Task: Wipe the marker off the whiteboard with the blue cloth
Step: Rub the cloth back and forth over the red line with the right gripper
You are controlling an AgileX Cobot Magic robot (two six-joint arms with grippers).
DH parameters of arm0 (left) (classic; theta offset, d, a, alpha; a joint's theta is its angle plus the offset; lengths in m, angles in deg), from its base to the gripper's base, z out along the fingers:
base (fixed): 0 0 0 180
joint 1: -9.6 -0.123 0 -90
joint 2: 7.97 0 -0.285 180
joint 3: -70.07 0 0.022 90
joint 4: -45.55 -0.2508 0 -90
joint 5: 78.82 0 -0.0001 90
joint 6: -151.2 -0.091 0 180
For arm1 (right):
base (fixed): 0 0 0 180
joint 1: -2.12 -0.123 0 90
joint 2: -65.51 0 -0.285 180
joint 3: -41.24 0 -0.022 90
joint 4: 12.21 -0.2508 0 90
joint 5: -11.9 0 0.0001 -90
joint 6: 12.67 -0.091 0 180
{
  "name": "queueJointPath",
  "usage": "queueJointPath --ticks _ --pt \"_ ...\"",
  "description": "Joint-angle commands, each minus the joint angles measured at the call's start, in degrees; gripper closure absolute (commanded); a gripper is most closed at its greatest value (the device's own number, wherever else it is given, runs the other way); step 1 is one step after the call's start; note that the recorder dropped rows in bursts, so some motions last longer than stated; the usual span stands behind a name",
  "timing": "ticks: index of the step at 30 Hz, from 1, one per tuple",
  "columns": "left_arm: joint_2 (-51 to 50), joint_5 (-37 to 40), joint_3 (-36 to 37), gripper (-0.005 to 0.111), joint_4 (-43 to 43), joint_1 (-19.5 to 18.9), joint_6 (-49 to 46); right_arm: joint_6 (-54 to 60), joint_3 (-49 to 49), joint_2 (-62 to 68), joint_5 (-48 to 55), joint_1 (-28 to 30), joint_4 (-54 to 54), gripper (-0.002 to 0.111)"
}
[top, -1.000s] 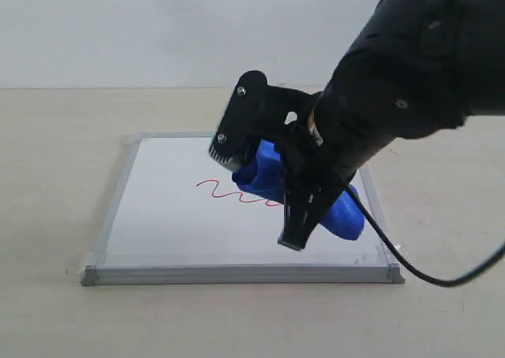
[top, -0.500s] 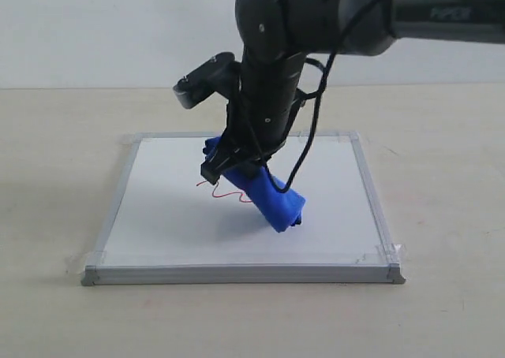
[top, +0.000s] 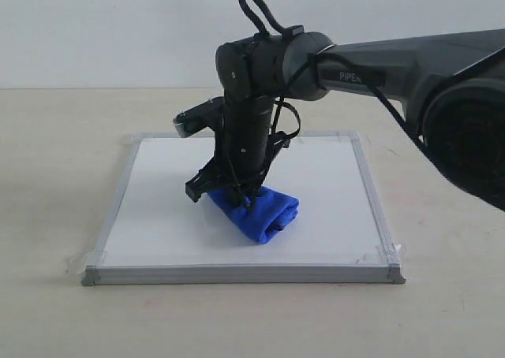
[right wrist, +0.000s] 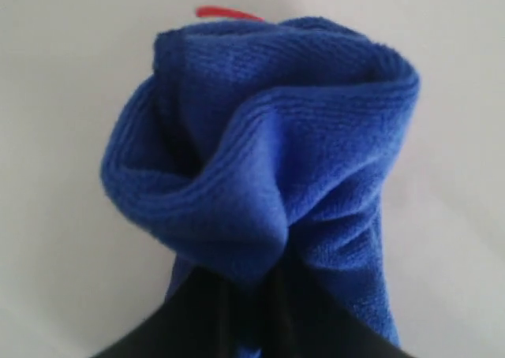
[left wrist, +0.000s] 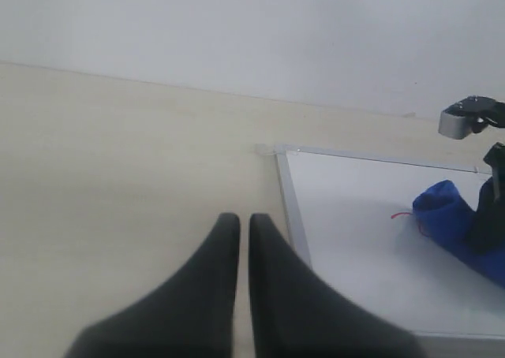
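The whiteboard (top: 158, 208) lies flat on the table. My right gripper (top: 235, 192) points down over its middle, shut on the blue cloth (top: 260, 212), which is pressed bunched onto the board. In the right wrist view the cloth (right wrist: 268, 153) fills the space ahead of the right gripper (right wrist: 252, 295), on the whiteboard (right wrist: 63, 98). Only a short red end of the marker (right wrist: 227, 13) shows past the cloth, and in the left wrist view the marker (left wrist: 401, 214) peeks out beside the cloth (left wrist: 446, 216). My left gripper (left wrist: 245, 220) hovers shut and empty over the table beside the whiteboard (left wrist: 355, 216).
The beige table (top: 47, 177) surrounds the board, with a white wall behind. Clear tape (top: 387, 251) holds the board's near corners. A black cable (top: 252, 7) loops above the right arm's wrist.
The right gripper has swept the cloth leftward over the red line and lowered it onto the board. The squiggle that showed in the exterior view is now out of sight.
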Motion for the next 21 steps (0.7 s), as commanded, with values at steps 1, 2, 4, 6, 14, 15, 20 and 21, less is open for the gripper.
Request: queueJointPath --ticks 1,2,4,6,14,15,20,21 --pt "0.15 0.04 0.23 0.102 -0.15 -0.17 -0.36 -4.12 -0.93 3.45 8.83 6.11 9.89 0.108" --pt "0.15 0.04 0.23 0.102 -0.15 -0.17 -0.36 -4.12 -0.93 3.45 8.83 7.35 10.60 0.108" --pt "0.15 0.04 0.23 0.102 -0.15 -0.17 -0.36 -4.12 -0.93 2.93 8.83 9.77 11.99 0.108" --pt "0.15 0.04 0.23 0.102 -0.15 -0.17 -0.36 -5.49 -0.93 2.16 8.83 11.65 13.06 0.108" --pt "0.15 0.04 0.23 0.102 -0.15 -0.17 -0.36 -7.40 -0.93 1.54 8.37 12.04 4.02 0.108" --pt "0.15 0.04 0.23 0.102 -0.15 -0.17 -0.36 -7.40 -0.93 1.83 6.36 11.42 0.63 0.108" --pt "0.15 0.04 0.23 0.102 -0.15 -0.17 -0.36 -3.63 0.16 3.41 -3.12 4.94 -12.10 0.108" --pt "0.15 0.04 0.23 0.102 -0.15 -0.17 -0.36 -2.84 0.93 4.04 -3.41 3.40 -13.21 0.108"
